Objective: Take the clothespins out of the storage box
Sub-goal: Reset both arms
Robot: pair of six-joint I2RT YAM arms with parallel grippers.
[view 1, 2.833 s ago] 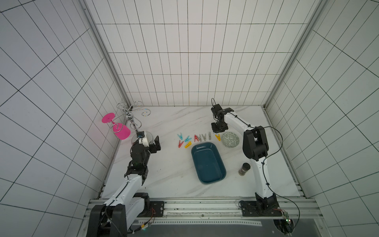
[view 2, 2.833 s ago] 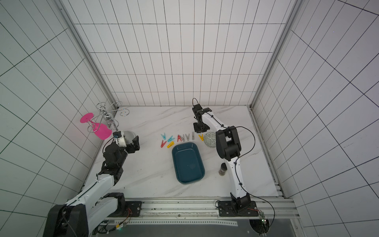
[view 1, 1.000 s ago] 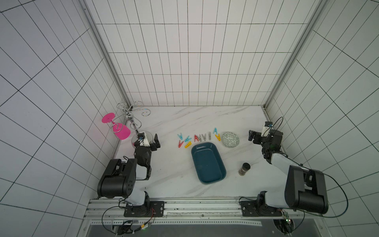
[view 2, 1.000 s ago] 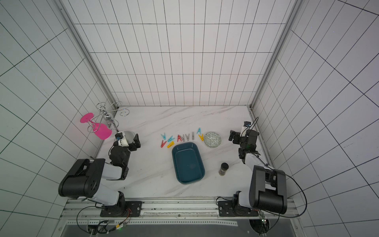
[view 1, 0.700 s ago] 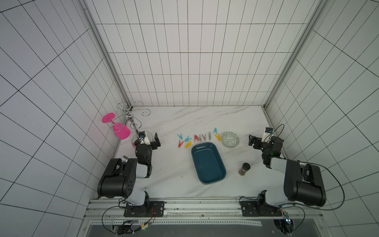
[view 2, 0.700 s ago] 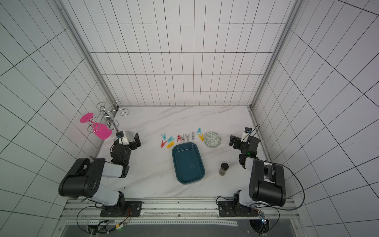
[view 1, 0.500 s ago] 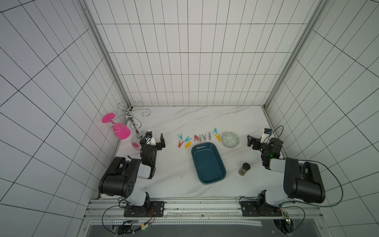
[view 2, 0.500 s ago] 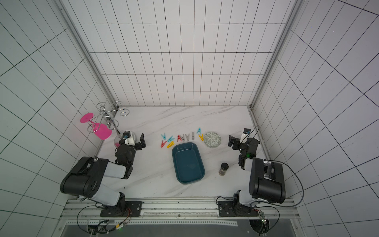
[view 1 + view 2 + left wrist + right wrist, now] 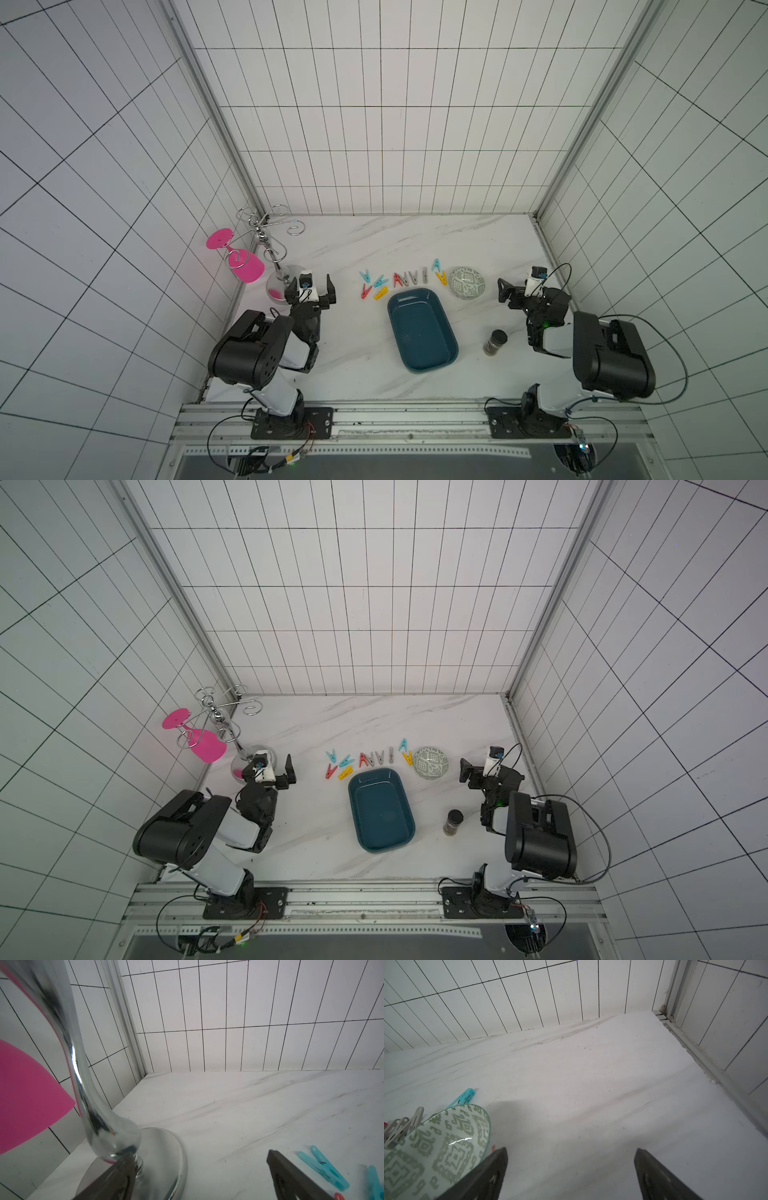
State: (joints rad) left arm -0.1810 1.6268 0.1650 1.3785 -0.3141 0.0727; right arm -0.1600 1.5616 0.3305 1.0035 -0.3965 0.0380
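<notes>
On the white marbled bench (image 9: 374, 249), grey, red, yellow and light blue plastic clothespins (image 9: 401, 279) lined up just beyond your dark teal rectangular plastic storage box (image 9: 422, 332), your left gripper (image 9: 311, 291) by the chrome glass stand (image 9: 262, 236), jaws wide, your right gripper (image 9: 525, 293) near the round green-white patterned bowl (image 9: 467, 282), jaws wide

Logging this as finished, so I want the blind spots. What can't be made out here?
Small jar, top views: contents too small to tell.
Clothespins, left wrist view: most out of frame or cut by its edge.
Clothespins, right wrist view: mostly hidden behind the bowl.
</notes>
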